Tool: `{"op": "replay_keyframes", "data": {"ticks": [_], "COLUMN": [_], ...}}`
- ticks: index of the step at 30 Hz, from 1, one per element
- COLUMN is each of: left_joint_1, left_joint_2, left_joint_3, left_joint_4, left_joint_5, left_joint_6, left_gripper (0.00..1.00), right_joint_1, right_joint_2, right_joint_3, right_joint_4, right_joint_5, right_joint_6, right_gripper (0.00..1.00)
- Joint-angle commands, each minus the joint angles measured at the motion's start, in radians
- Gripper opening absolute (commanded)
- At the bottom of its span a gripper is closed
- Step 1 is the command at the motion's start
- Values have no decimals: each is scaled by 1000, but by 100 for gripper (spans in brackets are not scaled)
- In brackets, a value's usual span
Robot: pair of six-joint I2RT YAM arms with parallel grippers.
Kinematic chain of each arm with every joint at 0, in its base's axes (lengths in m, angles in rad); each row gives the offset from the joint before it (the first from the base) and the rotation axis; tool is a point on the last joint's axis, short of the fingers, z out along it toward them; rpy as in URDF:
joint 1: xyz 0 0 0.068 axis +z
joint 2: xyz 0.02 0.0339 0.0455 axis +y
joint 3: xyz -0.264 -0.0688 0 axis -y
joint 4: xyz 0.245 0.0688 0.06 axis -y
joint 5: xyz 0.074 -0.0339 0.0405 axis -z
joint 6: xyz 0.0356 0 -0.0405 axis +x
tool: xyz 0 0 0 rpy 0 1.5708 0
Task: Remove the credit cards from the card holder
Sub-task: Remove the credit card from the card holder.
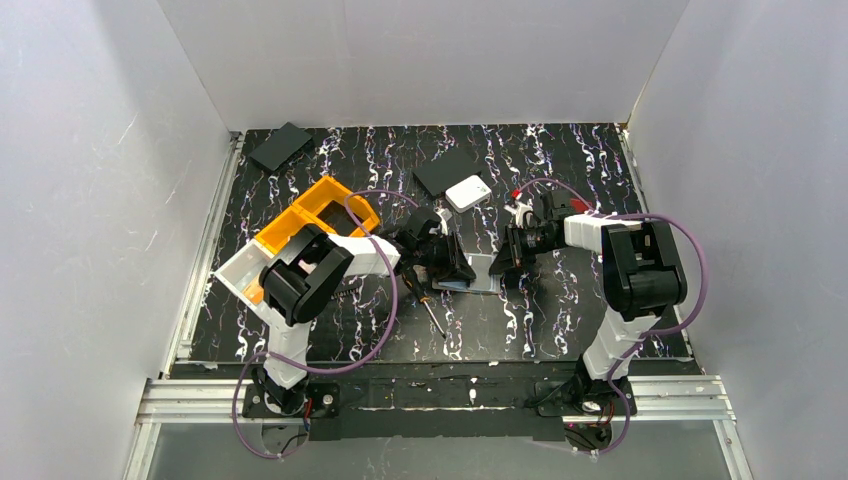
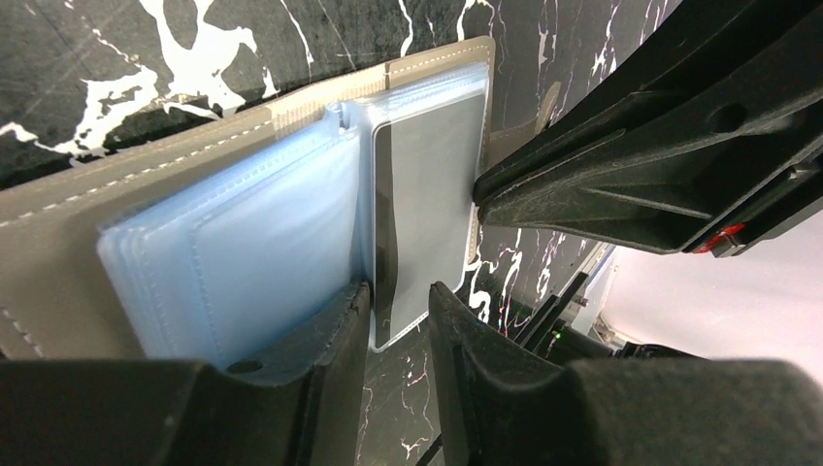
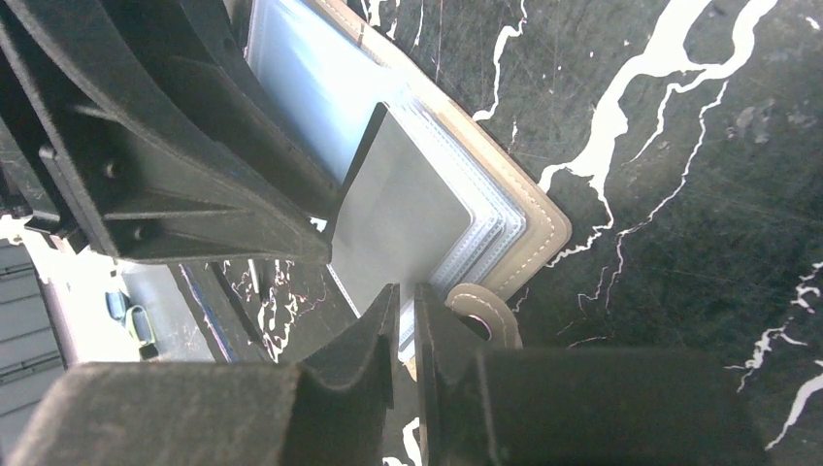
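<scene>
The card holder (image 1: 480, 274) lies open on the black marbled table between both arms, taupe outside (image 2: 58, 252) with pale blue clear sleeves (image 2: 243, 243). A grey credit card (image 2: 432, 184) (image 3: 408, 218) sits in the top sleeve. My left gripper (image 2: 400, 296) (image 1: 447, 266) is open and straddles the sleeve's lower edge, with table showing in the gap. My right gripper (image 3: 408, 296) (image 1: 508, 264) is almost closed on the edge of the sleeve stack, beside the snap tab (image 3: 485, 311). Any other cards are hidden in the sleeves.
A screwdriver (image 1: 428, 308) lies just in front of the left gripper. An orange bin (image 1: 320, 212) and a white bin (image 1: 235, 272) stand at the left. A white square box (image 1: 468, 193) and flat black rectangles (image 1: 447, 168) (image 1: 282, 146) lie further back.
</scene>
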Motion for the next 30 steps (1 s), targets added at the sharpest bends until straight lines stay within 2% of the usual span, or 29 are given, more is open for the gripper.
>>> {"op": "replay_keyframes", "data": {"ticks": [1,6,9,14,20,30], "left_joint_1": [-7,-5,-4,3,22,53], "left_joint_2": [26,30,32,22,-14,-64], "left_joint_3": [0,-3,-6,-27,-81,-141], "left_joint_4": [2,10,12,19,52,85], "left_joint_5": [1,2,0,2,4,3], "left_joint_6": [0,-6,-6,-6,-4,-11], "left_gripper": [25,14,0,0,0,0], "right_joint_1": [14,16,16,14,13,-3], "right_joint_2": [50,56,51,44,49,28], "right_joint_3": [-1,0,1,4,12,10], "right_joint_4": [5,6,3,-1,-15,-15], "right_joint_5": [43,69,77,86,160,142], "right_joint_6": [-9,-6,-6,-13,-20,-24], "right_gripper": [20,20,20,21,32,39]}}
